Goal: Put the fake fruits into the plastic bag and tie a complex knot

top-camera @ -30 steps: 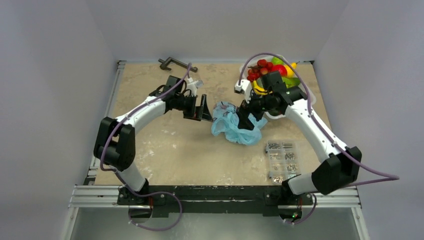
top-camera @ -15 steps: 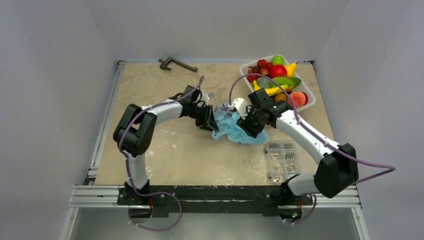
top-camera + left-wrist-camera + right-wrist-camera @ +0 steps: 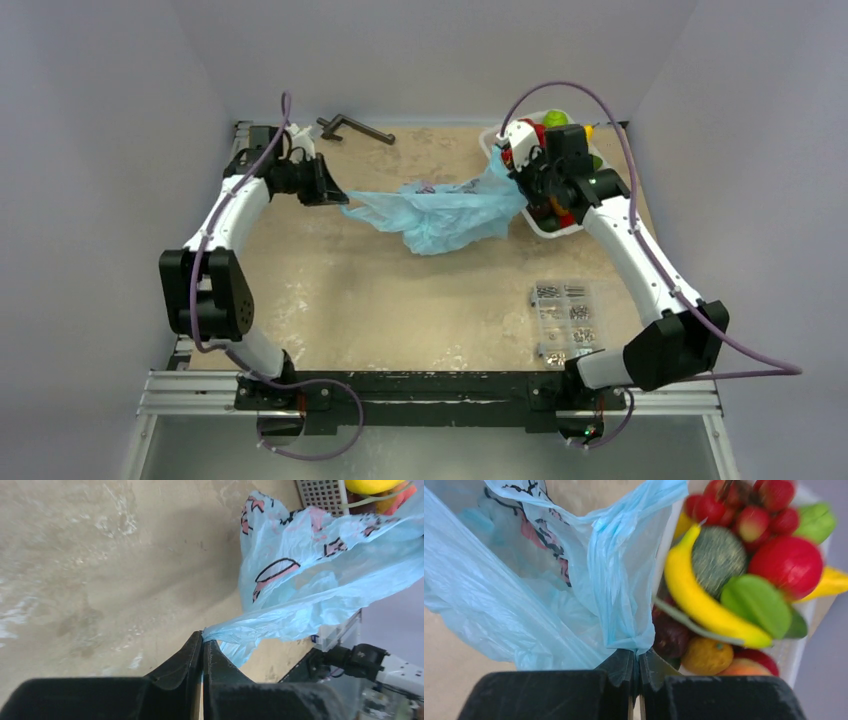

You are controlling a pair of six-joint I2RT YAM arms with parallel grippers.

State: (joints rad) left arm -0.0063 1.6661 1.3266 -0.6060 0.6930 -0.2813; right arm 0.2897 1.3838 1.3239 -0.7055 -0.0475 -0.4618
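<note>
Table (image 3: 400, 300): plastic bag (image 3: 440, 210) between outstretched arms (image 3: 232, 210) (image 3: 630, 245)

Thin light-blue plastic bag (image 3: 440, 212): table (image 3: 400, 300) centre | glossy plastic fake fruits (image 3: 556, 120): in white rectangular tray (image 3: 548, 229), far-right corner, right of bag | clear plastic screw box (image 3: 563, 322): before tray

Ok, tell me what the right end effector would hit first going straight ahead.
The plastic bag the right end effector pinches; the fake fruits sit just beside that line, depth unclear.
</note>
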